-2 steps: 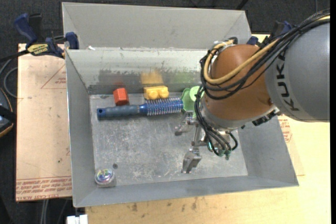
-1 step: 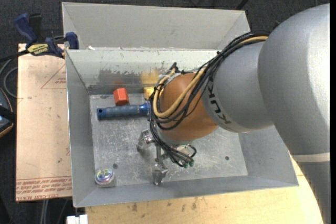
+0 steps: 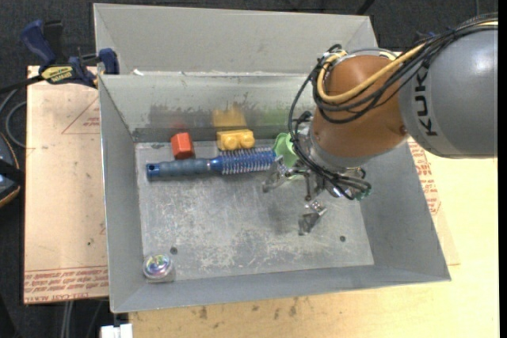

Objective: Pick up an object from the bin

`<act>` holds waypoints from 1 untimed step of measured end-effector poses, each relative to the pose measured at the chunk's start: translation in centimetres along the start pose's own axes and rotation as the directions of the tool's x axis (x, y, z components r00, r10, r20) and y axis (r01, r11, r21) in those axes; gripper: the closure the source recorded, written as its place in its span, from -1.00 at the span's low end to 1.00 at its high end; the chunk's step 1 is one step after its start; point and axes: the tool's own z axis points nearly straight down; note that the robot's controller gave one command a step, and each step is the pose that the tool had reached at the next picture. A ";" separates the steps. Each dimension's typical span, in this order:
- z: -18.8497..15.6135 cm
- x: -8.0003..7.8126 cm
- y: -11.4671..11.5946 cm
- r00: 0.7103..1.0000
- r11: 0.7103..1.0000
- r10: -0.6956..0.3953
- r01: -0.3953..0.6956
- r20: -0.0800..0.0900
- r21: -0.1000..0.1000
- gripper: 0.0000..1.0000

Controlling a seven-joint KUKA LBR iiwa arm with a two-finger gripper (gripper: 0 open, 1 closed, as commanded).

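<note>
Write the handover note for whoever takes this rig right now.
Gripper: open, nothing between its fingers, over bare floor in the right half of the bin.
Things: blue brush lies across the back, bristle end towards the gripper. A green object sits by that end, partly under the wrist. A yellow piece and an orange-red block are by the back wall. A small clear round thing is in the near-left corner.
Done: nothing picked yet.
Left: close on one thing, probably the brush or green object as nearest, and lift it.

Dark letters "KUK" run down the grey arm [image 3: 463, 83], over the bin's [image 3: 119, 194] right edge; nothing else legible.
</note>
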 end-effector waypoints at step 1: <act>-7.9 -13.0 4.2 1.000 1.000 -0.027 0.027 0.012 -0.003 -1.00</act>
